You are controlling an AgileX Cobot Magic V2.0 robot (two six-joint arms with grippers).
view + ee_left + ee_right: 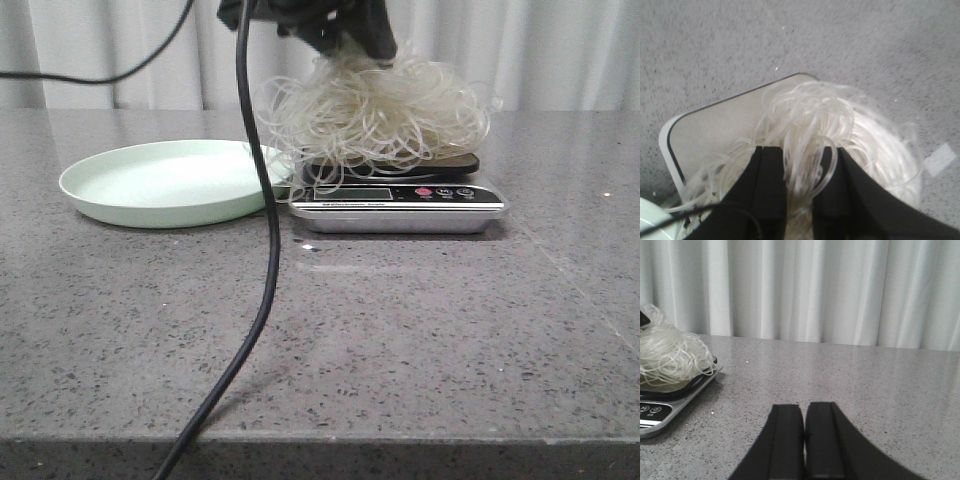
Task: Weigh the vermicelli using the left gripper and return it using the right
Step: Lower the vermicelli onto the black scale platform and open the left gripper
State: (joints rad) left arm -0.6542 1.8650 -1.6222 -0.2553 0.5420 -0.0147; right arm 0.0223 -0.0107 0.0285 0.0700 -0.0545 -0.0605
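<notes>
**Vermicelli on the scale, left hand clamped in the strands**

Nearest in the front view, a thick black cable [262, 300] runs from the bottom edge up through the middle of the frame, crossing in front of the plate's right rim and the scale's left end. Behind it the grey speckled desk [450, 340] stretches back. In the middle distance, left of centre, sits a pale green plate [165, 182] with nothing in it. Just right of it, close to touching, stands a silver kitchen scale [400, 208] with a dark platform. The vermicelli [375, 115] is heaped on that platform, its loops spilling past the edges and toward the plate. At the top centre the left hand [800, 182] reaches into the heap, its fingers [767, 185] closed partway on a bunch of strands. The right hand [804, 440] hovers low over bare desk, well off from the scale, fingers pressed together on nothing. White curtains [520, 50] hang farthest back.
</notes>
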